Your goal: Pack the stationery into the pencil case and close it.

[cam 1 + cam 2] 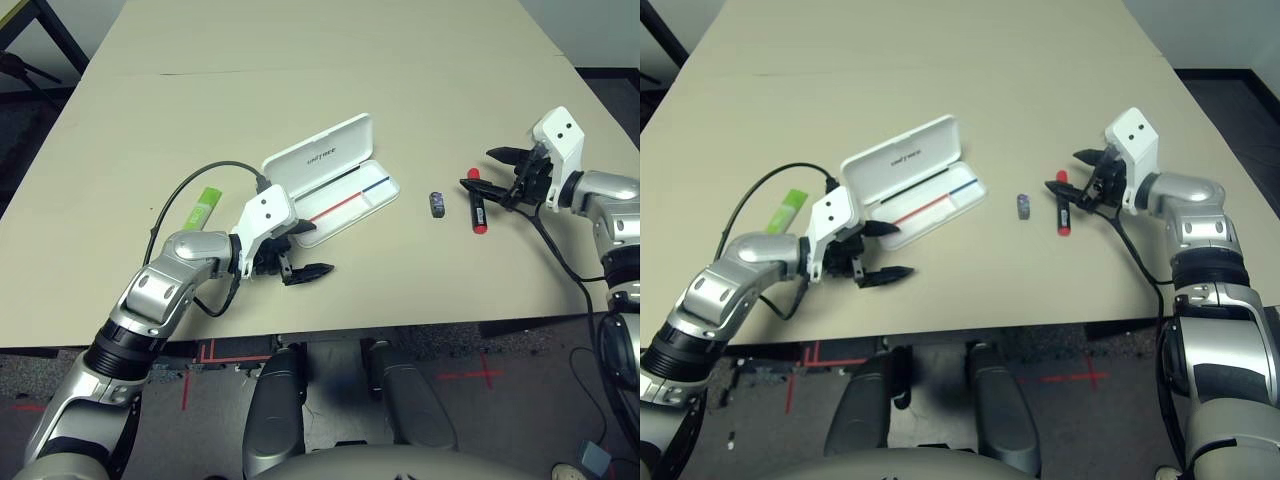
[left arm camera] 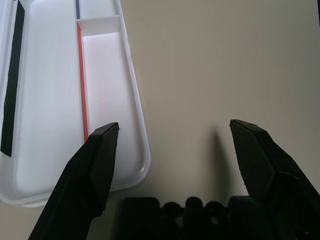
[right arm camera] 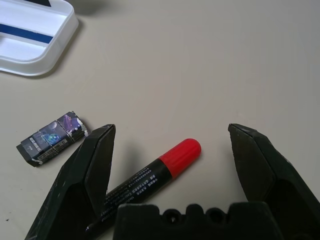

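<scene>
Left hand (image 1: 292, 256): its two black fingers (image 2: 97, 165) are standing wide apart with nothing between them, hovering low over the tabletop (image 1: 330, 110) at the near end of the pencil case.
Just beside the left hand: the white pencil case (image 1: 368, 197) is lying open on the tabletop, its lid (image 1: 318, 156) with dark lettering tilting up on the far side; in the left wrist view one finger is overlapping the rounded corner of the tray (image 2: 55, 90), which is showing a thin red line and a short blue one.
Behind the left hand, on its outer side: a flat lime-green stick with a white label (image 1: 203, 207) is lying on the tabletop by the arm's black cable (image 1: 200, 172), apart from the case.
Right hand (image 1: 497, 176): its fingers (image 3: 95, 165) are spread wide and gripping nothing, poised just over the marker.
Under the right hand: the black marker with a red cap (image 3: 150, 175) is lying flat on the tabletop, showing between the two open fingers in the right wrist view; whether a finger is touching it, I cannot tell.
Just beyond the right hand, toward the case: a small dark-grey eraser in a printed wrapper (image 3: 50, 137) is resting on the tabletop between the marker and the case, touching neither.
</scene>
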### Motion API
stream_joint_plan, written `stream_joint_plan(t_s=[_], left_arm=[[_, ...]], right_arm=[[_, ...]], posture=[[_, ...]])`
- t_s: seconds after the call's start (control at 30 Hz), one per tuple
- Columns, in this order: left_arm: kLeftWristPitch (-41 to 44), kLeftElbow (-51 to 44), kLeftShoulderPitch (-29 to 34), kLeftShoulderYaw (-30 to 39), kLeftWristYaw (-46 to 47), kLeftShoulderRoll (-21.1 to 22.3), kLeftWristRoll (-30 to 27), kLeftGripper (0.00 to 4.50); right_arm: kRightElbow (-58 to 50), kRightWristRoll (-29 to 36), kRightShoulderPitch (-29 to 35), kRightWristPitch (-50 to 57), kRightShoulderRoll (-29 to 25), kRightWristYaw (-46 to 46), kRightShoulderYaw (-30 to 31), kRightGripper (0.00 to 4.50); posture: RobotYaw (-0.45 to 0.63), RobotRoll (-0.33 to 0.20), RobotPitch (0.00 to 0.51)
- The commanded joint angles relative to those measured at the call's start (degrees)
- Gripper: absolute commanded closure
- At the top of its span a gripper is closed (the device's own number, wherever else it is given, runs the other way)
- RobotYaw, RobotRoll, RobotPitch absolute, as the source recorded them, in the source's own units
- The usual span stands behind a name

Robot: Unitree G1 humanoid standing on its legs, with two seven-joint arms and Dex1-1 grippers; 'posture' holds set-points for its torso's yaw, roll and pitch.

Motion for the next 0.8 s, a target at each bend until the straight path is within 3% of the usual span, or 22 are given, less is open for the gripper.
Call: stream_joint_plan(t_s=[0.03, 0.1, 0.2, 0.53, 0.8], left_arm=[[1.5, 2.1, -0.4, -2.4, -0.9, 0.7, 2.4, 0.03], [1.8, 2.6, -0.9, -2.7, -1.0, 0.6, 2.9, 0.03], [2.6, 3.2, -1.6, -3.3, -1.0, 0.6, 3.8, 0.62], [3.2, 4.8, -3.1, -4.2, -2.4, 1.1, 5.7, 4.48], [0.4, 5.9, -5.5, -4.9, -6.4, 3.9, 7.7, 4.48]], right_arm=[[-0.9, -0.3, 1.1, -0.2, -0.4, -0.4, -0.3, 0.00], [-1.0, -0.2, 1.2, -0.2, -0.4, -0.7, -0.3, 0.00], [-1.2, -0.2, 1.3, -0.3, -0.3, -0.9, -0.3, 0.00], [-2.1, 0.1, 2.4, -0.2, -0.1, -1.6, -0.5, 0.00], [-2.3, 0.1, 3.0, -0.2, 0.5, -1.9, -0.2, 0.00]], posture=[[-0.01, 0.000, 0.245], [-0.01, 0.000, 0.243], [-0.02, 0.000, 0.243], [-0.03, 0.000, 0.248], [-0.02, 0.000, 0.249]])
